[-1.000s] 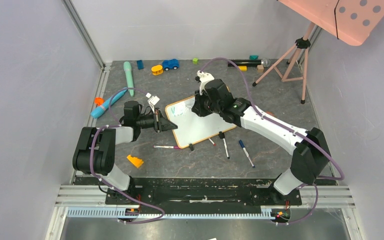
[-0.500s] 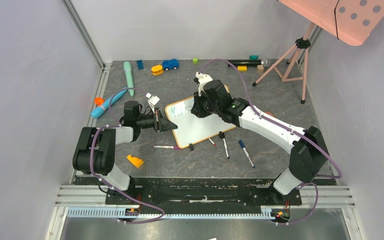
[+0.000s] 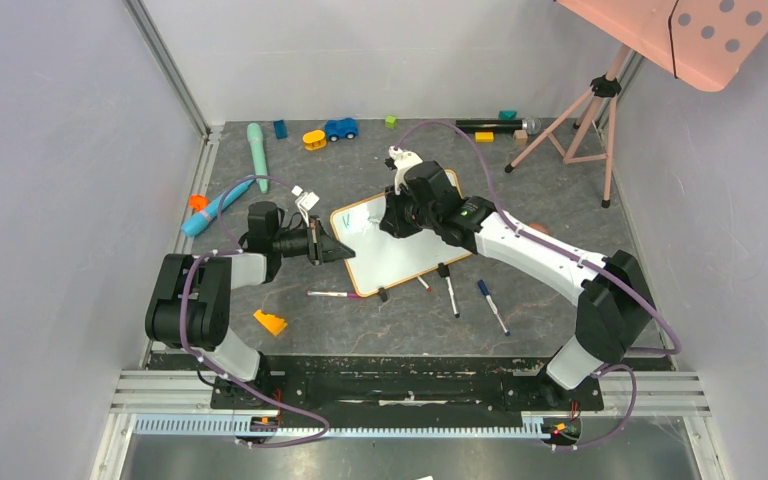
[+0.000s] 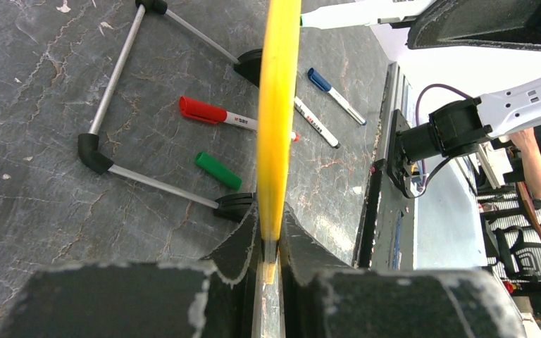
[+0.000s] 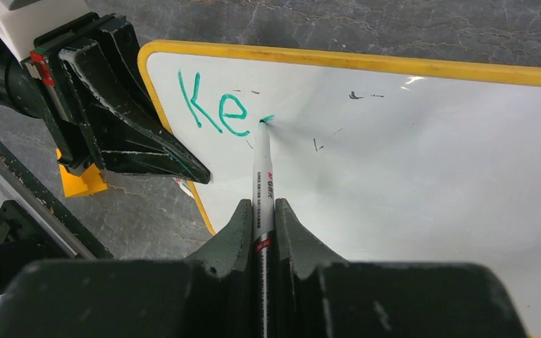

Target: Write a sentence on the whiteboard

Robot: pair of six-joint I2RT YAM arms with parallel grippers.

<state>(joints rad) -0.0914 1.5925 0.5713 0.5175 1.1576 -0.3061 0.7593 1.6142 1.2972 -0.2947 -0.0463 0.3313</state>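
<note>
The whiteboard [image 3: 407,256] stands propped on the table [image 3: 380,325], its long axis running from the left gripper [image 3: 338,248] off to the right. The left gripper pinches the board's short left edge, jaws narrowed onto the yellow-orange frame (the left wrist view shows that rim edge-on between them). The right gripper [image 5: 261,211] is clamped on a marker [image 5: 262,165], whose tip touches the white surface just right of the green "Ke" [image 5: 213,109] — all of the sentence that shows besides a short green stroke at the tip. The next letter, I judge, belongs to the right of the "e", so the stroke must travel along the long axis, parallel to the top rim and away from the holding arm. The marker's barrel carries small red print — too small to read.
</note>
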